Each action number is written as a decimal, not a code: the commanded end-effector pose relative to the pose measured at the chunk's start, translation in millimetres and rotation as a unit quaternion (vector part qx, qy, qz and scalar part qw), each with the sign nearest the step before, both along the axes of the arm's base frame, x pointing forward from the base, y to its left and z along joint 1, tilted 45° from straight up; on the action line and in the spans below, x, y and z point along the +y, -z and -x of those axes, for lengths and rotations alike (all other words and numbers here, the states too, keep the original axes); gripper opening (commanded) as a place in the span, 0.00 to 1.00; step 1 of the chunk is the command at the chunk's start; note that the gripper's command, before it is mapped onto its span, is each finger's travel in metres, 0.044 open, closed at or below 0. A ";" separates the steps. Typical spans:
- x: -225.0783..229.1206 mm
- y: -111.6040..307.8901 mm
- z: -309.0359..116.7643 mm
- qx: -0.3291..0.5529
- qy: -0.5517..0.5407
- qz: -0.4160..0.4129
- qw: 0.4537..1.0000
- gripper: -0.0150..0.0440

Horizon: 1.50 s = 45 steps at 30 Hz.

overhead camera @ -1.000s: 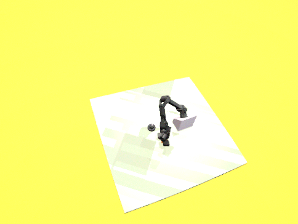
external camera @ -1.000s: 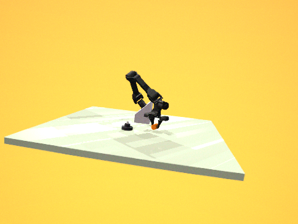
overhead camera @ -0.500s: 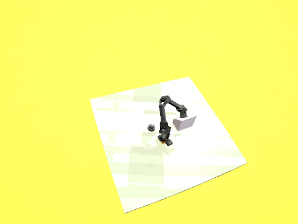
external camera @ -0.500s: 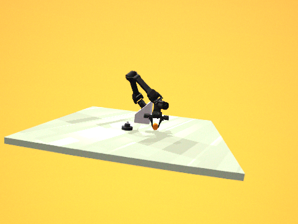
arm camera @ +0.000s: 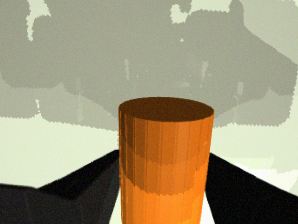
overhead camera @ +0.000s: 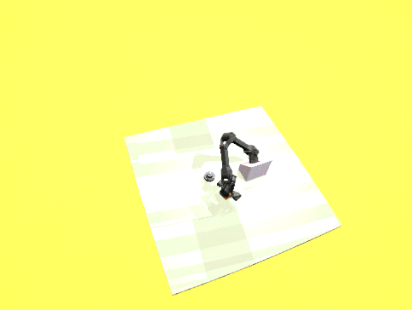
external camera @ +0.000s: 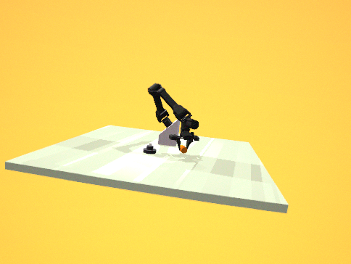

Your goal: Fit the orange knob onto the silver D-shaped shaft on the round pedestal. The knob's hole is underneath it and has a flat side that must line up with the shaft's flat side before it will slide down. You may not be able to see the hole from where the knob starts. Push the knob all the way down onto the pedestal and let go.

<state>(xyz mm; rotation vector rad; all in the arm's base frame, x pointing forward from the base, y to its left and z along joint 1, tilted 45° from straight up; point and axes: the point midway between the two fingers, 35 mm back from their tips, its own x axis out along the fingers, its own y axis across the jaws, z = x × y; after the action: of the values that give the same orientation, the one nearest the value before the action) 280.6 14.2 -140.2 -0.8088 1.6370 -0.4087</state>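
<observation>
The orange knob is a cylinder held between the two fingers of my gripper, which is shut on it. It appears a little above the table. In the wrist view one dark, plain end face shows with no hole visible; the other end is out of sight. The round dark pedestal stands to the left of the gripper in the top and exterior views, with the short shaft upright on it. The shaft is bare. Its flat side is too small to make out.
A pale lilac wedge-shaped block stands by the arm's base, behind the gripper in the exterior view. The pale striped table carries the arm's shadows. The pedestal is outside the wrist view.
</observation>
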 end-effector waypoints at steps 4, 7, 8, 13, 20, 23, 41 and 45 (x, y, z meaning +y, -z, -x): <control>0.7 -0.2 -0.2 0.076 -0.077 -0.008 0.994 0.56; 0.7 -0.2 -0.2 0.104 -0.106 -0.010 0.989 0.56; 0.7 -0.2 -0.2 0.106 -0.108 -0.010 0.988 0.56; 0.7 -0.2 -0.2 0.114 -0.116 -0.010 0.987 0.56; 0.7 -0.2 -0.2 0.195 -0.199 -0.017 0.960 0.56; 0.7 -0.2 -0.2 0.230 -0.235 -0.019 0.944 0.56; -9.3 9.8 0.6 0.281 -0.287 -0.023 0.916 0.56; -8.6 8.2 -0.1 0.278 -0.283 -0.025 0.918 0.69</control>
<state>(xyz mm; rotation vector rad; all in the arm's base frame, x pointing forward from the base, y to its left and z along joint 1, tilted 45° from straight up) 280.5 5.3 -148.6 -1.3931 1.8093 0.3063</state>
